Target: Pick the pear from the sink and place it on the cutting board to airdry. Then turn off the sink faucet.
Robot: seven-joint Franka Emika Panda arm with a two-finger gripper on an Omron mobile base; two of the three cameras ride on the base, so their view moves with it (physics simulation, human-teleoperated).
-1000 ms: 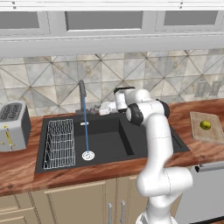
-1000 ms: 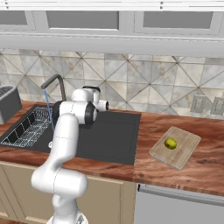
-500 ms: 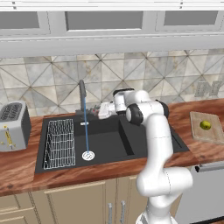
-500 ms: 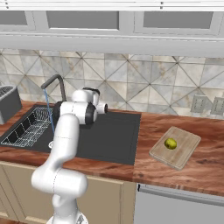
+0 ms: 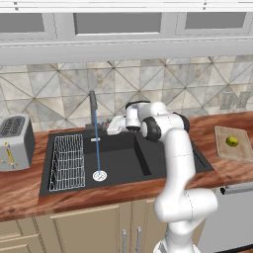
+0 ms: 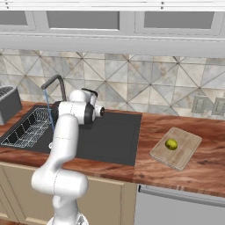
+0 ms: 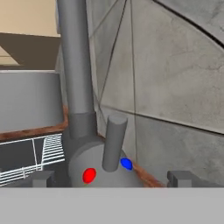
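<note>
Pear (image 6: 171, 144) already on cutting board (image 6: 190, 145). Water stream (image 5: 96, 148) running into sink (image 5: 173, 163). Claw (image 7: 111, 179) spread wide around faucet lever (image 7: 113, 142); shut-off left.

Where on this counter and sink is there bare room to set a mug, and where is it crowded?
Free: the sink's flat section right of the basin, and the counter between sink and cutting board. Crowded: the faucet base, where the gripper sits, and the rack side.
</note>
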